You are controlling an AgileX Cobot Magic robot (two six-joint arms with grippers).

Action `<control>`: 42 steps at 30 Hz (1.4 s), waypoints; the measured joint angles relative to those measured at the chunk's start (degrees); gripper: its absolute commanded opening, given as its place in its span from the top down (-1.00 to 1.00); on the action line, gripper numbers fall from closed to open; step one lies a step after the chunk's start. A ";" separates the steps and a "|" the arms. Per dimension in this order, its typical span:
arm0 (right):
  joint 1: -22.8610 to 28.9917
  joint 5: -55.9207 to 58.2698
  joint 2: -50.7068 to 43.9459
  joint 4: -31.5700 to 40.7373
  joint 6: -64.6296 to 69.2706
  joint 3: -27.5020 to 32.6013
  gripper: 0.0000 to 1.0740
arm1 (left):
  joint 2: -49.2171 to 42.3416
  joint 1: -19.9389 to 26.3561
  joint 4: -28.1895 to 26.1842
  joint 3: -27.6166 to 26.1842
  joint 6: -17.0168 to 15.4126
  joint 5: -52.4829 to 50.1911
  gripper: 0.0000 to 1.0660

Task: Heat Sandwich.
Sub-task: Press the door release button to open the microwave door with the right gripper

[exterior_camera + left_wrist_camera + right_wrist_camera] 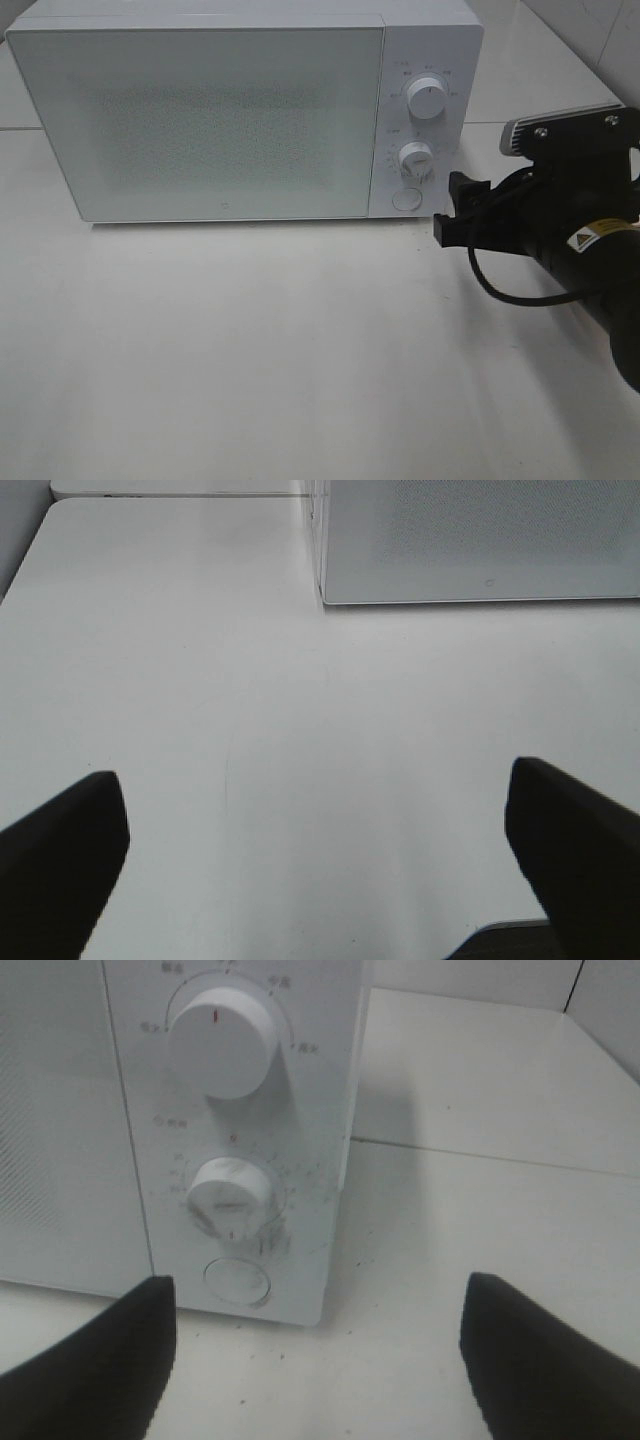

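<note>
White tabletop (250, 350) carries a white microwave (200, 120) at its rear, with pale wall tiles (590, 30) behind at the right. We find the microwave door (195, 125) shut; its speckled panel gives no view inside.

Right of the door, the control panel bears an upper knob (427, 98), a lower knob (415, 160) and a round button (406, 199) beneath them. The right wrist view shows dark specks (300, 1175) on the panel around the lower knob.

The right arm (580, 230) reaches in from the right edge, a black cable (500, 290) looping below it. We find the right gripper (447, 208) just beside the microwave's lower right corner, level with the round button, not touching it. Its fingers stand wide apart with nothing between them.

The left gripper (315, 820) appears only in its own wrist view. Its fingers are likewise spread wide over bare tabletop and hold nothing, with the microwave's front corner ahead of it.

The sandwich shows in none of the three views; we cannot tell where it lies.
</note>
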 measured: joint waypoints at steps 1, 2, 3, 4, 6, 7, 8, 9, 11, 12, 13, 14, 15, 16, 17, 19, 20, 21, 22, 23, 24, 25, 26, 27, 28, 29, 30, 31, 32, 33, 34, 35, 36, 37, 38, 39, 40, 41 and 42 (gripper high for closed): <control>1.55 -0.34 1.20 0.92 1.55 -0.06 -0.41 | 0.00 0.00 0.00 0.00 0.00 0.00 -0.83; 2.52 -0.92 1.78 1.66 2.01 -0.06 -0.41 | 0.00 0.00 0.00 0.00 0.00 0.00 -0.83; 3.27 -1.55 2.29 2.29 2.41 -0.06 -0.41 | 0.00 0.00 0.00 0.00 0.00 0.00 -0.83; 3.27 -1.55 2.29 2.29 2.41 -0.06 -0.41 | 0.00 0.00 0.00 0.00 0.00 0.00 -0.83; 5.56 -2.98 4.18 4.93 2.92 -0.06 -0.41 | 0.00 0.00 0.00 0.00 0.00 0.00 -0.83; 6.07 -3.21 4.81 5.79 2.92 -0.06 -0.41 | 0.00 0.00 0.00 0.00 0.00 0.00 -0.83; 6.07 -3.21 4.81 5.79 2.92 -0.06 -0.41 | 0.00 0.00 0.00 0.00 0.00 0.00 -0.83; 6.36 -3.44 5.33 6.36 2.98 -0.06 -0.41 | 0.00 0.00 0.00 0.00 0.00 0.00 -0.83; 6.70 -3.95 6.02 7.22 2.98 -0.06 -0.41 | 0.00 0.00 0.00 0.00 0.00 0.00 -0.83; 6.70 -4.13 6.13 7.28 2.98 -0.06 -0.41 | 0.00 0.00 0.00 0.00 0.00 0.00 -0.83; 6.70 -4.13 6.13 7.28 2.98 -0.06 -0.41 | 0.00 0.00 0.00 0.00 0.00 0.00 -0.83; 6.70 -4.13 6.13 7.56 3.04 -0.06 -0.41 | 0.00 0.00 0.00 0.00 0.00 0.00 -0.83; 6.70 -4.18 6.13 7.56 3.15 -0.06 -0.41 | 0.00 0.00 0.00 0.00 0.00 0.00 -0.83; 6.70 -4.24 6.13 7.56 3.21 -0.06 -0.41 | 0.00 0.00 0.00 0.00 0.00 0.00 -0.83; 6.70 -4.24 6.13 7.56 3.21 -0.06 -0.41 | 0.00 0.00 0.00 0.00 0.00 0.00 -0.83; 6.70 -4.24 6.13 7.56 3.50 -0.06 -0.41 | 0.00 0.00 0.00 0.00 0.00 0.00 -0.83; 6.70 -4.30 6.13 7.56 4.01 -0.06 -0.41 | 0.00 0.00 0.00 0.00 0.00 0.00 -0.83; 6.70 -4.41 6.13 7.56 4.87 -0.06 -0.41 | 0.00 0.00 0.00 0.00 0.00 0.00 -0.83; 6.70 -4.41 6.13 7.56 4.87 -0.06 -0.41 | 0.00 0.00 0.00 0.00 0.00 0.00 -0.83; 6.70 -4.41 6.13 7.56 6.19 -0.06 -0.41 | 0.00 0.00 0.00 0.00 0.00 0.00 -0.83; 6.70 -4.41 6.13 7.56 9.80 -0.06 -0.41 | 0.00 0.00 0.00 0.00 0.00 0.00 -0.83; 6.70 -4.41 6.13 7.56 12.26 -0.06 -0.41 | 0.00 0.00 0.00 0.00 0.00 0.00 -0.83; 6.70 -4.41 6.13 7.56 15.01 -0.06 -0.41 | 0.00 0.00 0.00 0.00 0.00 0.00 -0.83; 6.70 -4.41 6.13 7.56 15.01 -0.06 -0.41 | 0.00 0.00 0.00 0.00 0.00 0.00 -0.83; 6.70 -4.41 6.13 7.56 20.57 -0.06 -0.41 | 0.00 0.00 0.00 0.00 0.00 0.00 -0.83; 6.70 -4.41 6.13 7.56 24.06 -0.06 -0.41 | 0.00 0.00 0.00 0.00 0.00 0.00 -0.83; 6.70 -4.41 6.13 7.56 27.85 -0.06 -0.41 | 0.00 0.00 0.00 0.00 0.00 0.00 -0.83; 6.70 -4.41 6.13 7.56 27.85 -0.06 -0.41 | 0.00 0.00 0.00 0.00 0.00 0.00 -0.83; 6.70 -4.41 6.13 7.51 35.12 -0.06 -0.41 | 0.00 0.00 0.00 0.00 0.00 0.00 -0.83; 6.70 -4.41 6.13 7.51 39.25 -0.06 -0.41 | 0.00 0.00 0.00 0.00 0.00 0.00 -0.83; 6.70 -4.41 6.13 7.51 43.43 -0.06 -0.41 | 0.00 0.00 0.00 0.00 0.00 0.00 -0.83; 6.70 -4.41 6.13 7.51 47.61 -0.06 -0.41 | 0.00 0.00 0.00 0.00 0.00 0.00 -0.83; 6.70 -4.41 6.13 7.51 47.61 -0.06 -0.41 | 0.00 0.00 0.00 0.00 0.00 0.00 -0.83; 6.70 -4.41 6.13 7.45 55.06 -0.06 -0.41 | 0.00 0.00 0.00 0.00 0.00 0.00 -0.83; 6.70 -4.41 6.13 7.45 58.27 -0.06 -0.40 | 0.00 0.00 0.00 0.00 0.00 0.00 -0.83; 6.70 -4.41 6.13 7.45 62.22 -0.06 -0.39 | 0.00 0.00 0.00 0.00 0.00 0.00 -0.83; 6.70 -4.41 6.13 7.45 69.33 -0.06 -0.34 | 0.00 0.00 0.00 0.00 0.00 0.00 -0.83; 6.70 -4.41 6.13 7.45 69.33 -0.06 -0.34 | 0.00 0.00 0.00 0.00 0.00 0.00 -0.83; 6.70 -4.41 6.13 7.45 72.42 -0.06 -0.31 | 0.00 0.00 0.00 0.00 0.00 0.00 -0.83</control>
